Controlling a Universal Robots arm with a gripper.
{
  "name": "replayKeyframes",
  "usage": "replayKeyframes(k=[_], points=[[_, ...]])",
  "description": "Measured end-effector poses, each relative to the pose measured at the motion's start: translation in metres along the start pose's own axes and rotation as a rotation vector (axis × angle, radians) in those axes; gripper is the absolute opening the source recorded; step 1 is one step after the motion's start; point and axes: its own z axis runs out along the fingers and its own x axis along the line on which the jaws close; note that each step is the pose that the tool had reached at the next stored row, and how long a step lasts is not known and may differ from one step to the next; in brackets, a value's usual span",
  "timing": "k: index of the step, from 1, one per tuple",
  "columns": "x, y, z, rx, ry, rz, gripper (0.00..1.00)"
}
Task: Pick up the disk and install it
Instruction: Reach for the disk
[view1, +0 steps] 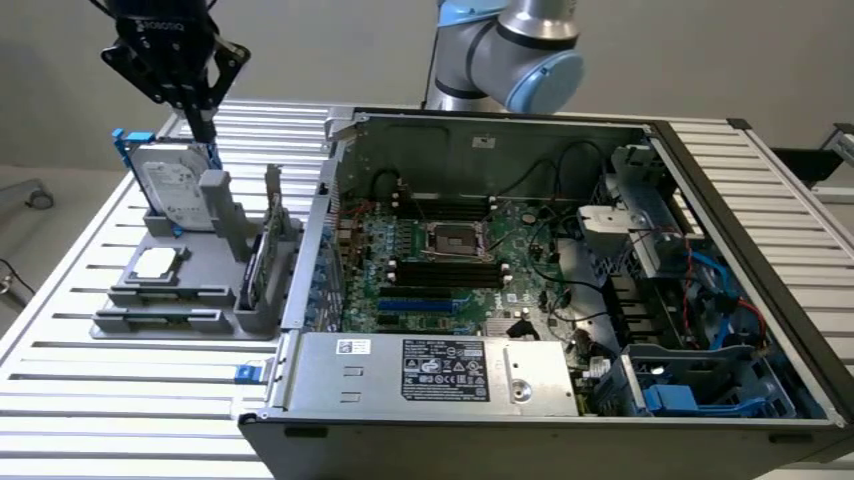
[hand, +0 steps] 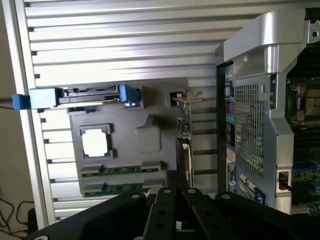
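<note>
End effector (view1: 202, 130) vertical above disk (view1: 178, 187)

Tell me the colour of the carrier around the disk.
Bright blue. The carrier on the disk shows best in the wrist view.

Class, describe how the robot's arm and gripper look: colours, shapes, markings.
The arm is silver-grey tubing with rounded light-blue joint caps. The gripper is black, built of linked bars with round pins, tapering to slim tips, with white lettering on its body.
</note>
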Motion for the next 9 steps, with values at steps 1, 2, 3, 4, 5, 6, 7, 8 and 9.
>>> replayKeyframes(k=[1, 2, 3, 4, 5, 6, 7, 8, 9], points=[[0.005, 0.0022, 0.0, 0.0018, -0.0001, 0.0, 0.11], [0.01, 0.0041, 0.0, 0.0034, -0.0003, 0.0, 0.11], [0.014, 0.0061, 0.0, 0.0049, -0.0004, 0.0, 0.11], [0.019, 0.0081, 0.0, 0.0063, -0.0005, 0.0, 0.11], [0.024, 0.0101, 0.0, 0.0076, -0.0006, 0.0, 0.11], [0.028, 0.0121, 0.0, 0.0087, -0.0007, 0.0, 0.11], [0.033, 0.0141, 0.0, 0.0098, -0.0008, 0.0, 0.11], [0.038, 0.0161, 0.0, 0.0107, -0.0009, 0.0, 0.11], [0.043, 0.0183, 0.0, 0.0115, -0.0009, 0.0, 0.11]])
